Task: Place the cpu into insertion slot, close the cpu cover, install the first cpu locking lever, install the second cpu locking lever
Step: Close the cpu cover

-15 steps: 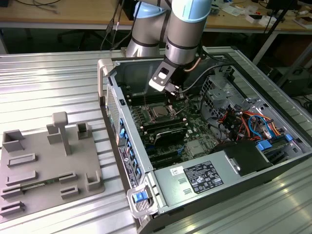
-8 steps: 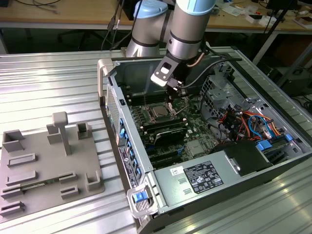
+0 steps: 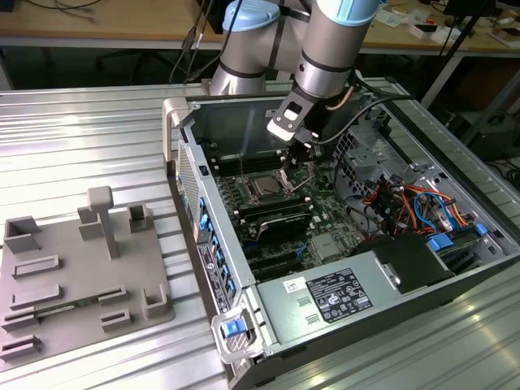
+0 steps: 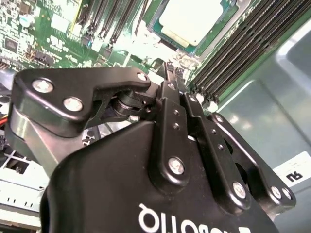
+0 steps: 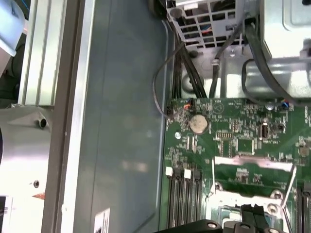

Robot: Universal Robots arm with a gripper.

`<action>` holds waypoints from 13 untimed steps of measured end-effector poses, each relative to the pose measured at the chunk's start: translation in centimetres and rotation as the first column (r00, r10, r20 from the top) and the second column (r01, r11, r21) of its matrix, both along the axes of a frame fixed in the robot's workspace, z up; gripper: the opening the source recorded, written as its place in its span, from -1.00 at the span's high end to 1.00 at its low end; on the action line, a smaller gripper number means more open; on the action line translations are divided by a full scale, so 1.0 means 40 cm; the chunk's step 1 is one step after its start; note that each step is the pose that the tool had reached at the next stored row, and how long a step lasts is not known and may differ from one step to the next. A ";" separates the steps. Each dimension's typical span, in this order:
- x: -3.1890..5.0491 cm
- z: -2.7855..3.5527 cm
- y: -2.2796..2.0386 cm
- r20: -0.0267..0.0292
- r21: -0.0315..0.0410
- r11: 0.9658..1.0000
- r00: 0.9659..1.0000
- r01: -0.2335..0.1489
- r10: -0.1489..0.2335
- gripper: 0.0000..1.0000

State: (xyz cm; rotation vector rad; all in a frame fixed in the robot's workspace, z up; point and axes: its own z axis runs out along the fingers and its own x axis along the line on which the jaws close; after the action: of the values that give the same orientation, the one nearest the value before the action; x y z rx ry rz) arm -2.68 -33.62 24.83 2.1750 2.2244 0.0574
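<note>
"What crowds your arm inside the computer case (image 3: 183, 146)?"

"Orange and blue cables (image 3: 406, 199) on the exterior view's right, black memory slots (image 4: 243, 43) beside the socket, and the power supply (image 3: 341, 296) in front."

"And the cpu (image 4: 192, 19)?"

"It's seated in the insertion slot (image 4: 165, 39), just beyond your hand (image 4: 171, 68). The fingers are pressed together. The cpu cover (image 5: 252, 161) stands open."

"The setting?"

"A ribbed metal worktop (image 3: 81, 130), with a grey fixture tray (image 3: 81, 276) close beside the case."
</note>
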 end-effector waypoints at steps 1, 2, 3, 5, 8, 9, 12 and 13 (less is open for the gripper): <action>0.001 0.001 0.000 -0.001 0.000 1.000 1.000 0.000 0.000 0.79; 0.002 0.003 0.000 -0.002 0.000 1.000 1.000 0.000 0.000 0.79; 0.002 0.007 0.000 -0.003 0.000 1.000 1.000 0.000 0.000 0.79; 0.003 0.021 0.000 -0.005 0.000 1.000 1.000 0.000 0.000 0.79; 0.004 0.037 0.000 -0.010 0.000 1.000 1.000 0.000 0.000 0.79; 0.005 0.037 0.000 -0.010 0.000 1.000 1.000 0.000 0.000 0.79; 0.005 0.037 0.000 -0.011 0.000 1.000 1.000 0.000 0.000 0.79; 0.005 0.037 0.000 -0.011 0.000 1.000 1.000 0.000 0.000 0.79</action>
State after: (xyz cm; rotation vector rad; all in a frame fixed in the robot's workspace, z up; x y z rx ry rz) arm -2.49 -33.61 26.31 2.1808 2.2301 0.0456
